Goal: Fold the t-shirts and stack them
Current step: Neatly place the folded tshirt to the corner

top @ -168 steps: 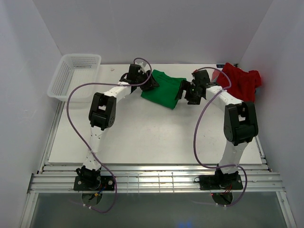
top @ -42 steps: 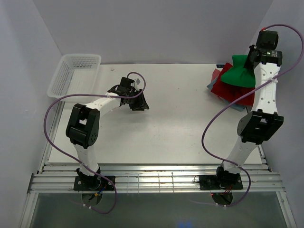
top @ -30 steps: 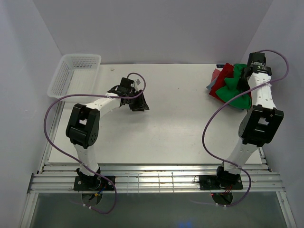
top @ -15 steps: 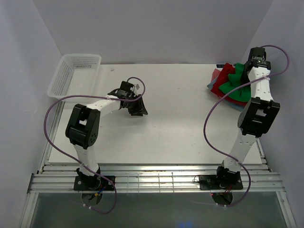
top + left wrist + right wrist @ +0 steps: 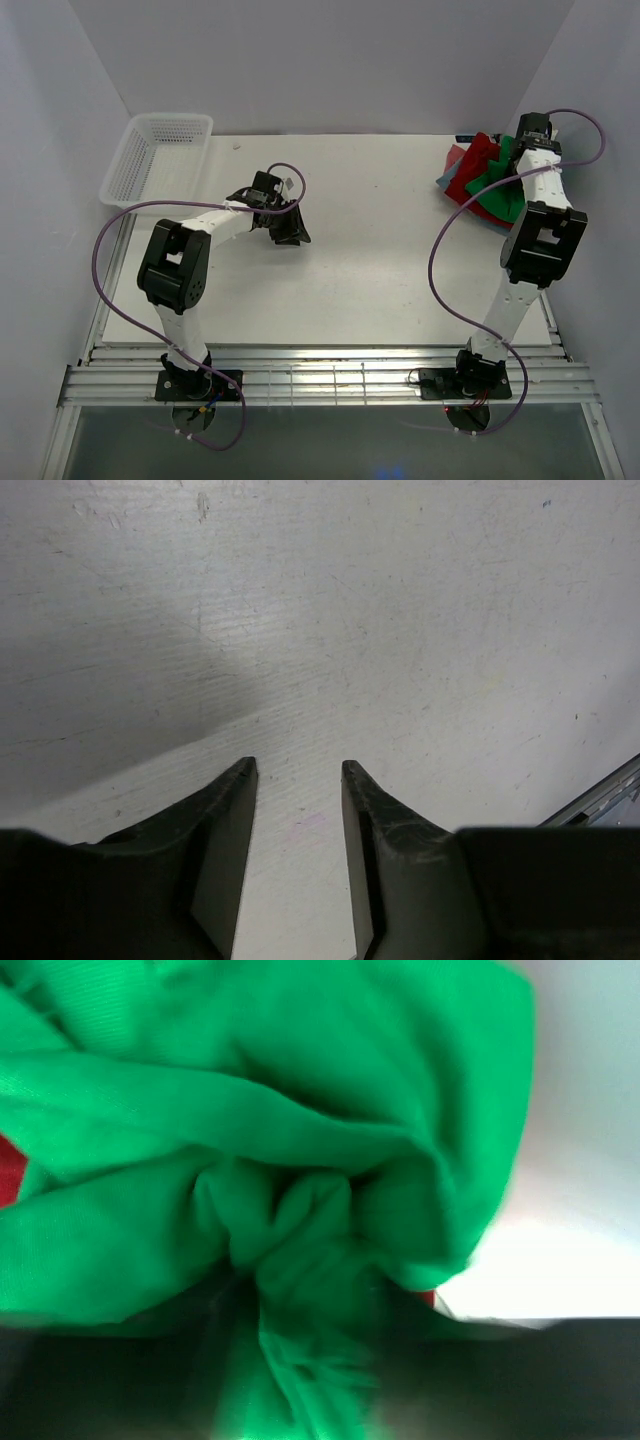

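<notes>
While the left arm is bent out over the middle of the tabletop (image 5: 380, 270), the left claw (image 5: 298, 770) is held just above the bare white surface, left of centre. Its two dark fingers (image 5: 222, 830) are seen standing apart, and only scuffed tabletop is shown in the gap between them. A white mesh basket (image 5: 118, 178) is set at the far left corner, well apart from that claw.

The right arm is stretched along the right edge to the far right corner, where the t-shirts are heaped. The green t-shirt (image 5: 497, 188) is laid uppermost, crumpled rather than flat, and is draped over the red t-shirt (image 5: 466, 175), whose folds are shown on the side toward the middle of the tabletop. A strip of blue-grey t-shirt (image 5: 442, 181) is glimpsed beneath the red one at the heap's left edge, touching the tabletop. The right claw (image 5: 521, 150) is held over the far side of the heap, close to the side wall. From the right wrist, the view is filled almost wholly by green cloth, blurred by nearness. A tight bunch of it is gathered between the dark fingers at the bottom of the view, but this claw is opening to let go of the green t-shirt. A purple cable (image 5: 431, 275) is looped beside the right arm.
</notes>
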